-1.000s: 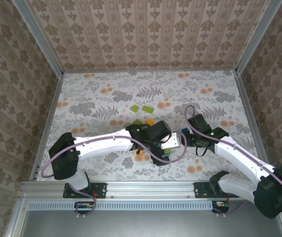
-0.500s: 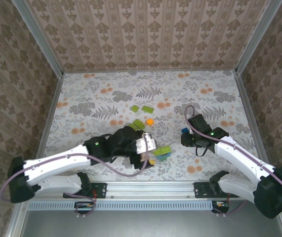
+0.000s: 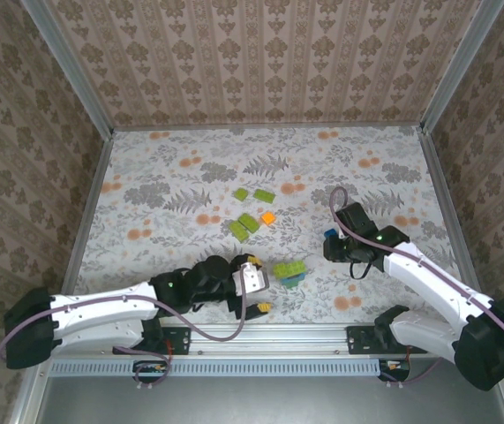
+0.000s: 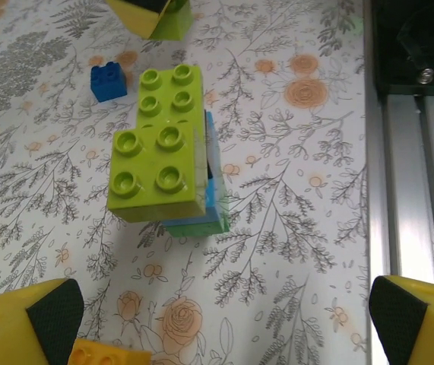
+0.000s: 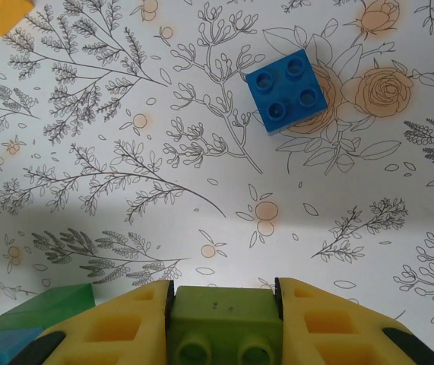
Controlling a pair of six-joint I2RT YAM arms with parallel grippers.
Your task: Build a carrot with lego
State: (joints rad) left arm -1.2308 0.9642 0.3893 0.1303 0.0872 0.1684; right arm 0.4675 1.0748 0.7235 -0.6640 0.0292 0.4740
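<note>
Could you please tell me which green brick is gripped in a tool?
The green brick clamped between the right tool's yellow fingers; the other green ones rest on the table, ungripped.

We see a floral-patterned table [image 3: 181, 168]; brown damask-papered walls [image 3: 260, 62] rise behind and at both sides of it, an aluminium rail [image 3: 269, 336] along its near edge.

The top camera looks steeply down from high behind the near edge over the whole table [image 3: 172, 168]. Both wrist cameras hang close above it: ahead of the left fingers [image 4: 42, 323] lies a stack of green and blue bricks, and ahead of the right fingers [image 5: 118, 331] a blue brick [image 5: 289, 90], both shared overhead.
</note>
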